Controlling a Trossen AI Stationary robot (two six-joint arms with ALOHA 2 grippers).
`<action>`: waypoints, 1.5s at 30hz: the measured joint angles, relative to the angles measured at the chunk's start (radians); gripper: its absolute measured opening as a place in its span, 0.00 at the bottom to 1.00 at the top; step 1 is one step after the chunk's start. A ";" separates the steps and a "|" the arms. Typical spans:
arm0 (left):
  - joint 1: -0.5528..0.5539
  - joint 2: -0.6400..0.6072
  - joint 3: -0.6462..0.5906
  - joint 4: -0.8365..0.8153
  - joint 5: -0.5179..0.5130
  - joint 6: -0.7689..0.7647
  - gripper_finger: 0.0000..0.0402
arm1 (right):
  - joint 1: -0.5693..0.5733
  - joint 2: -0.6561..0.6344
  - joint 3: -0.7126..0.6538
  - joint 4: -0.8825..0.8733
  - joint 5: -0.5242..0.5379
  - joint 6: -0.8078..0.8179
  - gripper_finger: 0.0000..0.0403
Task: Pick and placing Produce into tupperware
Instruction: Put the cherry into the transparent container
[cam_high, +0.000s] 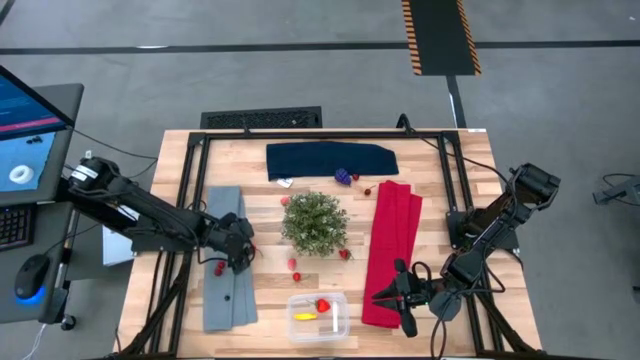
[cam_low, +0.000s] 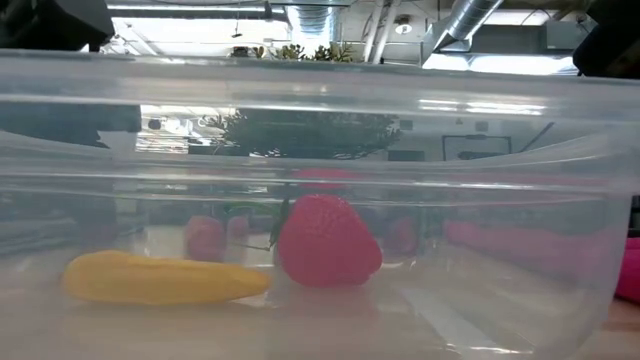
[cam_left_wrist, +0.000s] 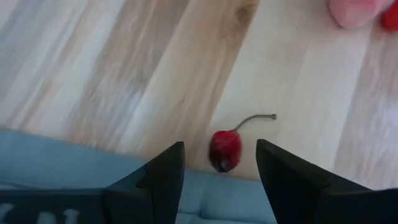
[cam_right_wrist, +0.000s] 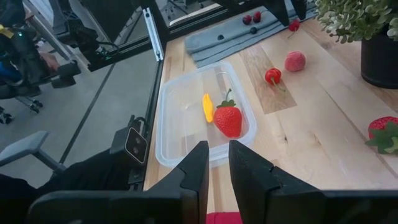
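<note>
Near the front edge of the table, the tupperware sits between the grey cloth and the red cloth, and it already holds a strawberry and a yellow piece, the two lying just beside each other on its floor. Over the inner edge of the grey cloth hangs the left gripper, its fingers spread apart and empty, with a red cherry lying on the bare wood just beyond the gap between them, its stem curving away. Another red berry and a pink one lie on the wood between the tupperware and the green potted plant. A purple grape cluster rests by the dark blue cloth at the far side. At the near end of the red cloth waits the right gripper, its fingers drawn close together with only a narrow gap and nothing between them, pointing toward the tupperware.
</note>
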 joint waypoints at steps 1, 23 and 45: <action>0.004 0.000 0.000 -0.004 0.000 0.000 0.45 | 0.000 0.000 0.000 0.000 0.000 0.000 0.21; 0.009 0.000 0.000 0.009 0.039 0.010 0.03 | 0.000 0.000 0.000 0.000 0.000 0.000 0.21; -0.045 0.000 0.097 0.188 0.173 0.086 0.00 | 0.000 0.000 0.000 -0.001 -0.001 0.007 0.21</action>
